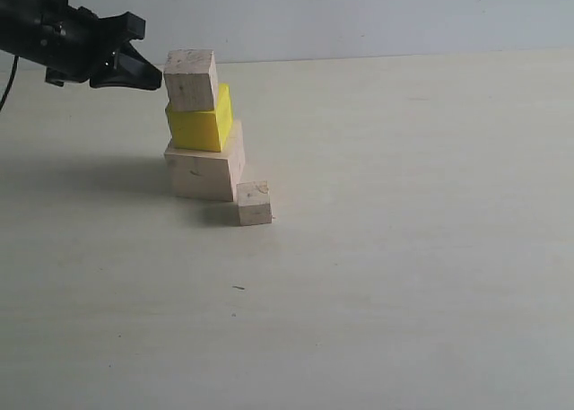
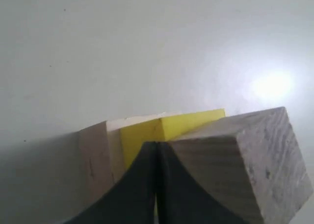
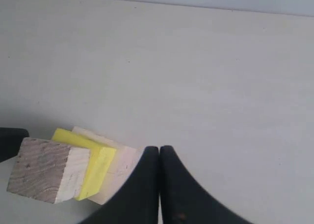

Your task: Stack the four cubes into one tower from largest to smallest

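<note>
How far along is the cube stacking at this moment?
Three levels stand: large pale wood cube at the base, bright yellow cube on it, medium pale wood cube on top. Nothing is held: left hand, beside the top cube, and right hand are both shut. Left: the small pale wood cube on the table by the base.

On pale table point(image 1: 413, 275): large wood cube point(image 1: 204, 172), small cube point(image 1: 255, 204).

My table point(image 1: 404, 248) is pale, off-white and matte, and runs from near to far. Its far edge meets a plain light grey-blue wall point(image 1: 359, 15). A soft shadow point(image 1: 72, 172) lies at far left. One bright glare spot point(image 2: 272, 84) shows on the tabletop, and a tiny dark speck point(image 1: 239, 288) near me.
</note>
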`<state>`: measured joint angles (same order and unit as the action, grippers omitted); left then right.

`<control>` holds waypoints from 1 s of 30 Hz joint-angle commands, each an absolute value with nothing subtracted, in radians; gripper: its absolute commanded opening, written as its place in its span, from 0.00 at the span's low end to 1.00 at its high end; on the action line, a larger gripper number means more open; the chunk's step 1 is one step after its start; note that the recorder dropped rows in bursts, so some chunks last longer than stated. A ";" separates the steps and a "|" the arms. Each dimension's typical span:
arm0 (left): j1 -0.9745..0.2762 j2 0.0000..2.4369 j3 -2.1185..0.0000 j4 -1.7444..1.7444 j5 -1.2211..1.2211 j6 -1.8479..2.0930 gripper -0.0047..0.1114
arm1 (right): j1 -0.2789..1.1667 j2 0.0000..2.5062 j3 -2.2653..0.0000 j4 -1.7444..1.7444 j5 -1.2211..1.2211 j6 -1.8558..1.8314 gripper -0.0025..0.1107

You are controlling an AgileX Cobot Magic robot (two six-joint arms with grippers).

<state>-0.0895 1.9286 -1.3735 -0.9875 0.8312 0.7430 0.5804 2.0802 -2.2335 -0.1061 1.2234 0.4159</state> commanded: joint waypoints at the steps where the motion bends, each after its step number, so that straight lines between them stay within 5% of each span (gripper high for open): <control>1: -0.092 1.943 -1.405 -1.025 0.854 0.775 0.04 | 0.563 2.071 -2.241 -0.104 1.221 0.409 0.02; 30: -0.092 1.981 -1.441 -1.108 0.902 0.860 0.04 | 0.563 2.073 -2.241 -0.104 1.221 0.409 0.02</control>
<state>-0.0900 1.9831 -1.4327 -1.0937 0.9031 0.8545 0.5666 2.0802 -2.2335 -0.1023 1.2234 0.4143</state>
